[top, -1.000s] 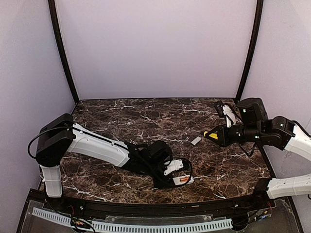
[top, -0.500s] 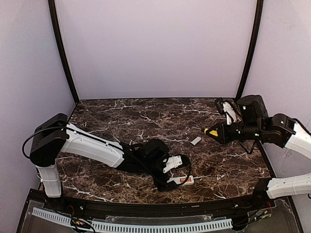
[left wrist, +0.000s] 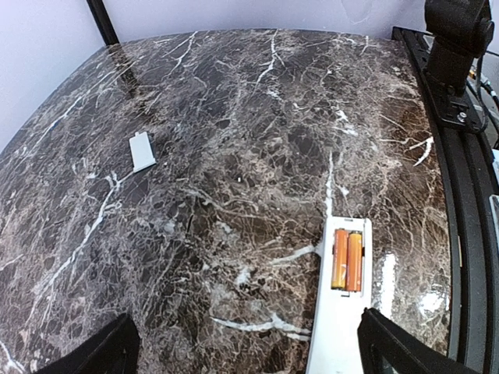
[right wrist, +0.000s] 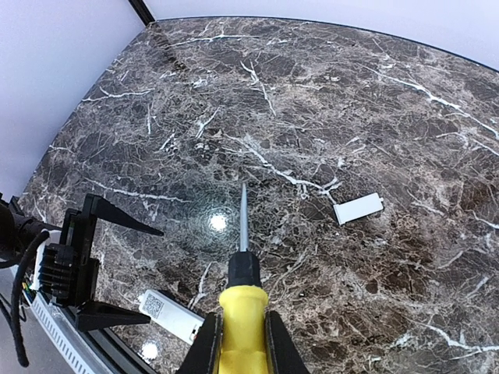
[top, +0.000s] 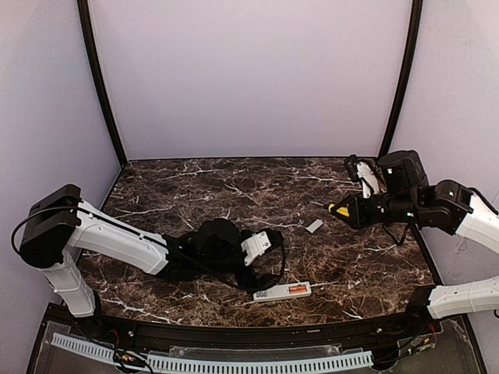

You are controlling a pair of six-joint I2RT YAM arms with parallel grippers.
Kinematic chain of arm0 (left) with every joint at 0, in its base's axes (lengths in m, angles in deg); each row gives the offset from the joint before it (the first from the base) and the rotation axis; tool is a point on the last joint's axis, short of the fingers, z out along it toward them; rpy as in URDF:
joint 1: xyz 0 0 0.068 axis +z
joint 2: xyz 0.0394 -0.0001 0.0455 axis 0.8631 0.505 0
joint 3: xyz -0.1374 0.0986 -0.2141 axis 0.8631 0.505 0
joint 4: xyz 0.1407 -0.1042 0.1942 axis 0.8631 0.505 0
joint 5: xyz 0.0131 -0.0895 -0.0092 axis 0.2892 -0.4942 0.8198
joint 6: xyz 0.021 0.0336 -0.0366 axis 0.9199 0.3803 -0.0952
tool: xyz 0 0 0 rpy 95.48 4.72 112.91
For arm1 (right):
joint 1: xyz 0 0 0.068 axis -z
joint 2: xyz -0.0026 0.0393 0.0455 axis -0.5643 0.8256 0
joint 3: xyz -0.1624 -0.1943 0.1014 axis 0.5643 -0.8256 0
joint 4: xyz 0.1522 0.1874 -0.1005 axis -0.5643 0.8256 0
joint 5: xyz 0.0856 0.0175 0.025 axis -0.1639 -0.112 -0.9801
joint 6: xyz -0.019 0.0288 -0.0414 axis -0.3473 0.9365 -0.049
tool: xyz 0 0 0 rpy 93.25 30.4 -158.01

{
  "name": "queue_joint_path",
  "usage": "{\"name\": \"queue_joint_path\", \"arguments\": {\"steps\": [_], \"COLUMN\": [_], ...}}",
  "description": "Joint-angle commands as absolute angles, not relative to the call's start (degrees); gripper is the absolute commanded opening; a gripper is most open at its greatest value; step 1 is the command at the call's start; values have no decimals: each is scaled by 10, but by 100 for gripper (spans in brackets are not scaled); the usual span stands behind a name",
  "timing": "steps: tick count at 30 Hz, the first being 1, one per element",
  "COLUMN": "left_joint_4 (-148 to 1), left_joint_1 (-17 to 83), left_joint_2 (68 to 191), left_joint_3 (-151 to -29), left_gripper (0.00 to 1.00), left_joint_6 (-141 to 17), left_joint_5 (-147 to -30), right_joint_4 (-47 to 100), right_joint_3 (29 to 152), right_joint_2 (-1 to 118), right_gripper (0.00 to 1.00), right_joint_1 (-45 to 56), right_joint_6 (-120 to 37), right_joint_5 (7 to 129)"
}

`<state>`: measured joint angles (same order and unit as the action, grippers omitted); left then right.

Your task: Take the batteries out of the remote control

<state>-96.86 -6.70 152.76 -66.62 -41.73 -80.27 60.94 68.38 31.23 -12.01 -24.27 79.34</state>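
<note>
The white remote control [top: 282,292] lies flat near the table's front edge, battery bay up. The two orange batteries [top: 295,289] sit side by side in the bay. In the left wrist view the remote [left wrist: 337,327] and batteries [left wrist: 348,259] show at lower right. My left gripper [top: 263,248] is open and empty, up and to the left of the remote and clear of it; in the left wrist view its fingertips [left wrist: 105,352] frame table and the remote. My right gripper [top: 357,210] is shut on the yellow-handled screwdriver [right wrist: 243,308], held above the table with its tip pointing left. The remote's end [right wrist: 171,313] shows in the right wrist view.
The small grey-white cover piece [top: 314,226] lies on the marble between the arms, also in the left wrist view [left wrist: 142,151] and the right wrist view [right wrist: 358,209]. A black rail [left wrist: 460,179] runs along the table's front edge. Walls enclose the back and sides.
My left gripper let go of the remote and drew back left and up; the remote now lies alone on the table. The right arm with the screwdriver barely moved.
</note>
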Motion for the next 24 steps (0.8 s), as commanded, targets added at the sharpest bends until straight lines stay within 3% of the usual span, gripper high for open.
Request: {"name": "queue_joint_path", "arguments": {"steps": [1,8,15,24], "left_joint_4": [-1034,-1244,-1295,-1263], "left_joint_1": [-55,-52,-49,-52], "left_joint_2": [1509,1530,1563,1611], "left_joint_3": [-626,-505,-493,-523], "left_gripper": [98,99,98,90], "left_joint_6": [-422,-426,-458,-446], "left_joint_5": [-895,-966,-988,-982], "right_joint_4": [617,649,695,701], "right_joint_3": [705,718,733,727], "right_joint_2": [315,332,337,339], "right_gripper": [0,0,0,0], "right_joint_1": [-116,-113,-111,-110], "right_joint_6": [-251,-249,-235,-227], "right_joint_5": [796,725,690,689]}}
